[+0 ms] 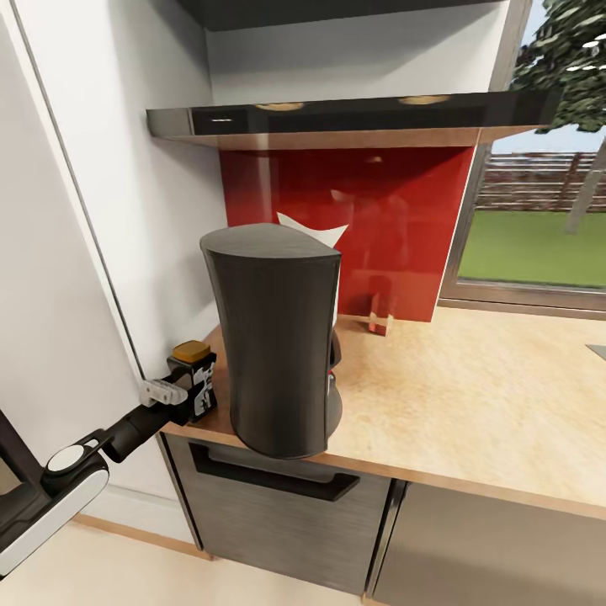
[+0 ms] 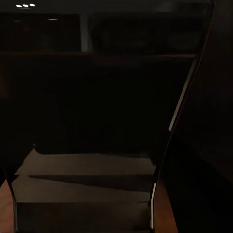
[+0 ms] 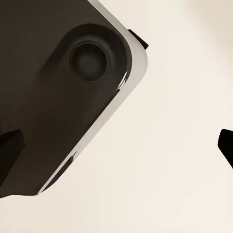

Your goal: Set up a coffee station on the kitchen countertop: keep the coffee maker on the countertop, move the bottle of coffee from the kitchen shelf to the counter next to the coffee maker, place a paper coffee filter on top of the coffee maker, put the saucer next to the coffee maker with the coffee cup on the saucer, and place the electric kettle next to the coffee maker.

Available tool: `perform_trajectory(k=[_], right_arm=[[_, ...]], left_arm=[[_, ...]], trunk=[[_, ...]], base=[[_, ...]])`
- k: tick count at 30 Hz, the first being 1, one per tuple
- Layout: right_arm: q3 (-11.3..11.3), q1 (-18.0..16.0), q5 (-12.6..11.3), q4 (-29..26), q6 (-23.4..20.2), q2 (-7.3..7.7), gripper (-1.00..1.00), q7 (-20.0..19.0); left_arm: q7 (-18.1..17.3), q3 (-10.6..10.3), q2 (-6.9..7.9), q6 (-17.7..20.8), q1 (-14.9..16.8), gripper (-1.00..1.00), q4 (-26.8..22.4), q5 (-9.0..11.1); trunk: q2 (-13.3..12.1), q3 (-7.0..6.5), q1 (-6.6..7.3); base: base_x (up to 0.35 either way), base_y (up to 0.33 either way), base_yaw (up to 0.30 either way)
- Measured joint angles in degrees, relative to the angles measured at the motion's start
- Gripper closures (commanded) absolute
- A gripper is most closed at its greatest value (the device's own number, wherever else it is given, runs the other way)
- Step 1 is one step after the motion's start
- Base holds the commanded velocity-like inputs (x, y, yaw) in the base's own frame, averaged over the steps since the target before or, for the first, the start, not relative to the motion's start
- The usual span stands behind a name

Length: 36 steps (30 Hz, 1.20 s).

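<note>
Where label shows — bottle of coffee (image 1: 195,379), unreadable

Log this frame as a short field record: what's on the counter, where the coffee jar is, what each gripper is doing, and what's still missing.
worktop: light wood-grain countertop above dark grey cabinets
machine: tall dark grey coffee maker near the worktop's front edge
filter: white paper coffee filter peeking up behind the machine's top
jar: dark bottle of coffee with amber lid at the worktop's left end, beside the machine
left gripper: at the jar, seemingly closed on it
right gripper: state unclear in the wrist view
shelf: glossy black kitchen shelf above
missing: saucer, cup, kettle
</note>
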<state>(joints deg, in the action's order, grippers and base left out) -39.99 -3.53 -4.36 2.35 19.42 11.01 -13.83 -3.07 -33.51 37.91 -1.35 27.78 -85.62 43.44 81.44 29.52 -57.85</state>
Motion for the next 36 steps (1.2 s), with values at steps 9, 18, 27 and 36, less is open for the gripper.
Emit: perform_trajectory(k=[9,18,27,36], right_arm=[[0.0,0.0,0.0,0.0,0.0,0.00,-1.00,0.0],[0.0,0.0,0.0,0.0,0.0,0.00,-1.00,0.0],[0.0,0.0,0.0,0.0,0.0,0.00,-1.00,0.0],[0.0,0.0,0.0,0.0,0.0,0.00,-1.00,0.0]], left_arm=[[0.0,0.0,0.00,0.0,0.0,1.00,0.0,0.0],[0.0,0.2,-0.01,0.0,0.1,1.00,-0.3,0.0],[0.0,0.2,-0.01,0.0,0.1,1.00,-0.3,0.0],[0.0,0.3,-0.01,0.0,0.0,1.00,-0.4,0.0]], trunk=[[0.0,0.00,0.00],[1.2,0.53,-0.65],[1.2,0.53,-0.65],[1.2,0.53,-0.66]], base=[[0.000,0.000,0.000],[0.000,0.000,0.000],[0.000,0.000,0.000],[0.000,0.000,0.000]])
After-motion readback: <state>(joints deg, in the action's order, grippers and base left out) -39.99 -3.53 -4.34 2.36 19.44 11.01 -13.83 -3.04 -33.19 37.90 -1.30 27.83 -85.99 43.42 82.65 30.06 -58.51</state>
